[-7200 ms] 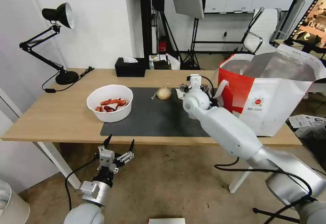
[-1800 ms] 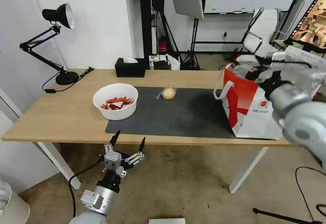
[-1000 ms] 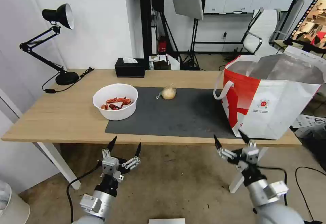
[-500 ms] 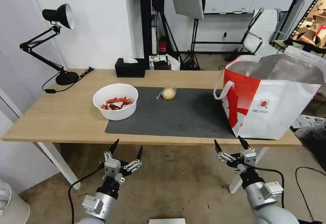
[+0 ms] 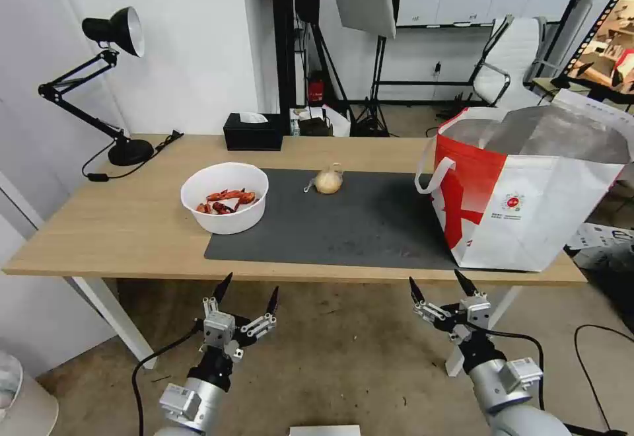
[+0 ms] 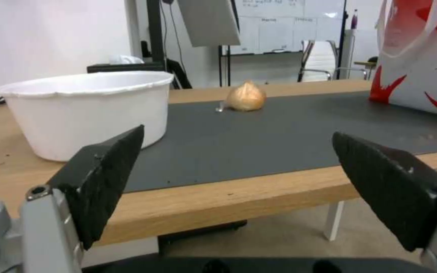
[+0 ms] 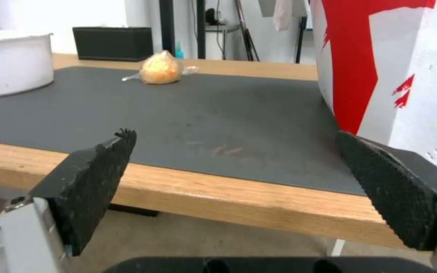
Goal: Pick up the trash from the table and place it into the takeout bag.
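Observation:
On the light-wood table (image 5: pixel 112 224) lies a dark grey mat (image 5: pixel 343 224). A white bowl of red crayfish shells (image 5: pixel 224 198) (image 6: pixel 84 112) sits at the mat's left edge. A small knotted bag of yellowish stuff (image 5: pixel 328 181) (image 6: pixel 246 98) (image 7: pixel 161 69) lies at the mat's far side. The red-and-white takeout bag (image 5: pixel 528 191) (image 7: pixel 390 68) stands open at the table's right end. My left gripper (image 5: pixel 248 289) hangs open below the table's front edge, left of centre. My right gripper (image 5: pixel 438 283) hangs open below the front edge, near the bag.
A black tissue box (image 5: pixel 253 131) and a black desk lamp (image 5: pixel 112 79) stand at the back left of the table. White table legs (image 5: pixel 112 320) reach the floor close behind both grippers. Light stands and an office chair (image 5: pixel 508 59) fill the room behind.
My right arm, earlier stretched over the mat and then up at the bag's mouth, has come down below the front edge, empty and open. The white tissue is gone from the mat. The left gripper barely moved.

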Controlling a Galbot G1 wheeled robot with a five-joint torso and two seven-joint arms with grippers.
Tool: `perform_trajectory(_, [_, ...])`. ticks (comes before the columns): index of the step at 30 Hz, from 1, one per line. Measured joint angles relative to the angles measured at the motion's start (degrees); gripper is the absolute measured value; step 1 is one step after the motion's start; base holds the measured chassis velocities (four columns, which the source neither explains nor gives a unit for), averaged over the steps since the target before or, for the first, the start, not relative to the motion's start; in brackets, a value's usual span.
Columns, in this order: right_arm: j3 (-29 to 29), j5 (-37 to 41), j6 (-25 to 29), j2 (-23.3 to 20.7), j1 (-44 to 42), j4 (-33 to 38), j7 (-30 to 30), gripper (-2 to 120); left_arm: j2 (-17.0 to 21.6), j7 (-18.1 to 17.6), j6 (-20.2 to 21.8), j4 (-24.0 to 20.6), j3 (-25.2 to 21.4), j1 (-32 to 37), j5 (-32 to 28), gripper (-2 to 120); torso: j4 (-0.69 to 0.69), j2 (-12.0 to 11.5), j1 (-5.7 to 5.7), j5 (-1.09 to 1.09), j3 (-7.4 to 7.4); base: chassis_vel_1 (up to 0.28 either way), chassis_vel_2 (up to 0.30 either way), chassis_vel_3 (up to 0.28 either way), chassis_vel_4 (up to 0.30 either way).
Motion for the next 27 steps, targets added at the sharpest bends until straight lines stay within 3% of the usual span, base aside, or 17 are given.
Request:
perform_trajectory(7, [0.07, 0.32, -0.06, -0.12, 0.17, 0.10, 0.01, 100, -0.15, 0.10, -0.05, -0.02, 0.05, -0.04, -0.10, 100, -0.01, 0.00, 0.00, 0.00, 0.00, 0.000, 0.000, 0.000, 0.000])
perform_trajectory(13, [-3.16, 7.40, -0.89, -3.24, 6.85, 0.69, -2.14, 100, 0.27, 0.14, -0.11, -0.02, 0.08, -0.43, -0.35, 100, -0.02, 0.00, 0.00, 0.01, 0.00, 0.000, 0.000, 0.000, 0.000])
perform_trajectory(16, [-10.45, 14.28, -3.46, -8.54, 20.56, -1.38, -4.00, 100, 0.86, 0.15, -0.11, -0.01, 0.02, -0.49, -0.56, 100, 0.03, 0.00, 0.00, 0.00, 0.01, 0.000, 0.000, 0.000, 0.000])
perform_trajectory(17, [-10.45, 14.28, -3.46, -8.54, 20.56, -1.38, -4.00, 100, 0.86, 0.15, -0.11, -0.01, 0.02, -0.49, -0.56, 100, 0.03, 0.00, 0.00, 0.00, 0.01, 0.000, 0.000, 0.000, 0.000])
perform_trajectory(20, [-20.77, 18.89, -5.99, -11.08, 36.55, -7.00, -3.21, 100, 0.85, 0.13, -0.13, 0.09, -0.07, -0.49, -0.65, 100, -0.01, 0.00, 0.00, 0.00, 0.01, 0.000, 0.000, 0.000, 0.000])
perform_trajectory(21, [-20.77, 18.89, -5.99, -11.08, 36.55, -7.00, -3.21, 100, 0.85, 0.13, -0.13, 0.09, -0.07, -0.49, -0.65, 100, -0.01, 0.00, 0.00, 0.00, 0.01, 0.000, 0.000, 0.000, 0.000])
perform_trajectory(24, [-33.14, 24.32, -9.55, -9.50, 53.87, -14.61, -0.60, 100, 0.76, 0.13, -0.14, 0.39, -0.20, -0.48, -0.67, 100, -0.01, -0.01, 0.01, 0.03, 0.02, 0.000, 0.000, 0.000, 0.000])
perform_trajectory(25, [-33.14, 24.32, -9.55, -9.50, 53.87, -14.61, -0.60, 100, 0.76, 0.13, -0.14, 0.39, -0.20, -0.48, -0.67, 100, -0.01, -0.01, 0.01, 0.03, 0.02, 0.000, 0.000, 0.000, 0.000])
perform_trajectory(27, [-40.75, 26.81, -12.62, -5.12, 66.86, -23.13, 1.86, 100, 0.67, 0.11, -0.16, 0.65, -0.43, -0.43, -0.68, 100, 0.02, -0.01, 0.01, -0.04, 0.01, 0.000, 0.000, 0.000, 0.000])
